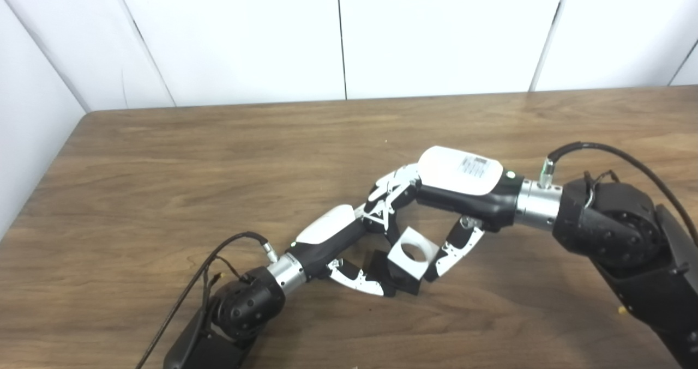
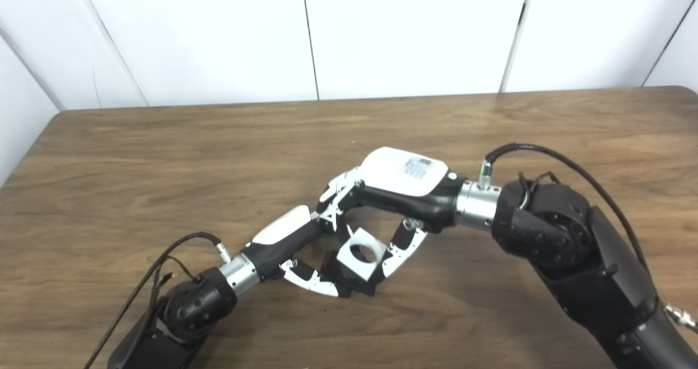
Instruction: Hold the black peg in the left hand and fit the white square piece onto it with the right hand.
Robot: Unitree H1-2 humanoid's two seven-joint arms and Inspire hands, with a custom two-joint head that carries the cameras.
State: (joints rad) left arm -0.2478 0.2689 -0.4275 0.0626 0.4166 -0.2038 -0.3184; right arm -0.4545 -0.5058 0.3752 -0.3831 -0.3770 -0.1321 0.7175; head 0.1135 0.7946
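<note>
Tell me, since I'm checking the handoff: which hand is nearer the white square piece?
Right. The right hand grips the white square piece between fingers and thumb; the left hand sits beside it, holding the black peg.

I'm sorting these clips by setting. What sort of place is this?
Probably a robotics lab or test bench: a bare wooden table boxed in by plain white wall panels, with only a white square piece and black peg between the robot's hands.
</note>
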